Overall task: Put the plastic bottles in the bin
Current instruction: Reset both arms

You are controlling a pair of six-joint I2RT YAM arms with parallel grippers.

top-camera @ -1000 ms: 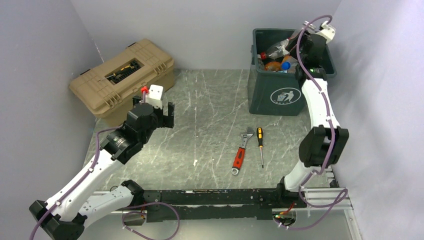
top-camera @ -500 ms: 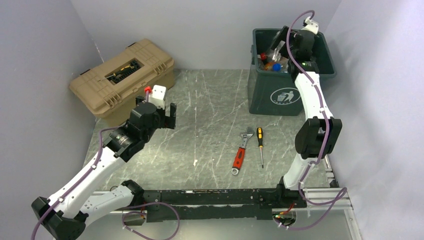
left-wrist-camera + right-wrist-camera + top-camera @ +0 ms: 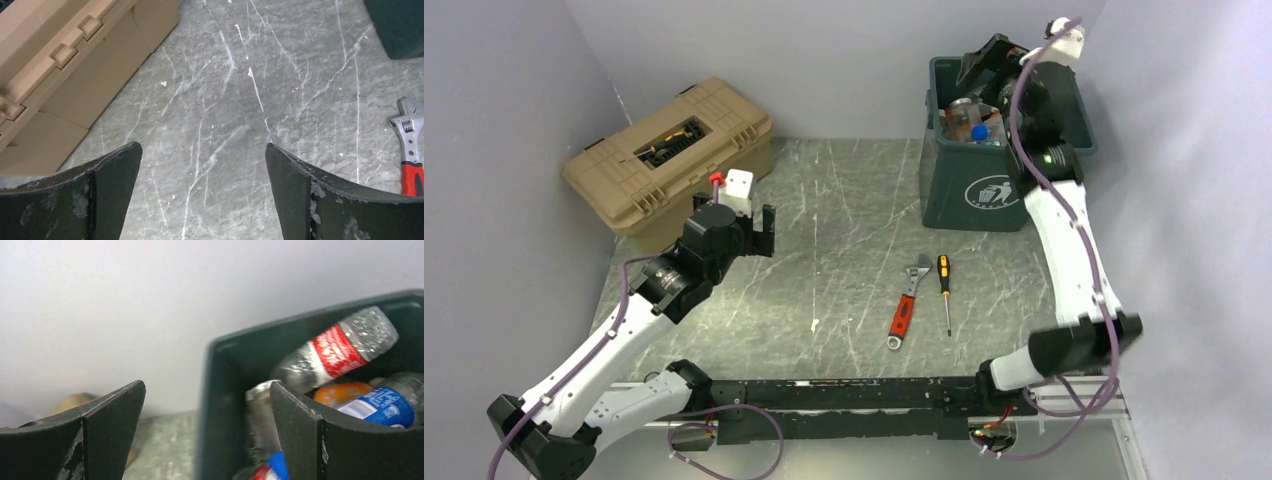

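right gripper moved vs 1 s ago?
Yes. Against the bin, the right gripper has shifted left and back, from above the bin's middle to its back-left corner. It is open and empty.

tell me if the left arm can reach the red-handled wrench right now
Probably yes: the left gripper is open above the table, and the red-handled wrench lies uncovered to its right, nothing standing between them.

We find the table [image 3: 824, 230] open between the toolbox [image 3: 669, 150] far left and the bin [image 3: 984, 195] far right; wrench [image 3: 906, 305] and screwdriver [image 3: 945, 292] lie right of centre. The plastic bottles [image 3: 345, 347] crowd the bin's mouth.
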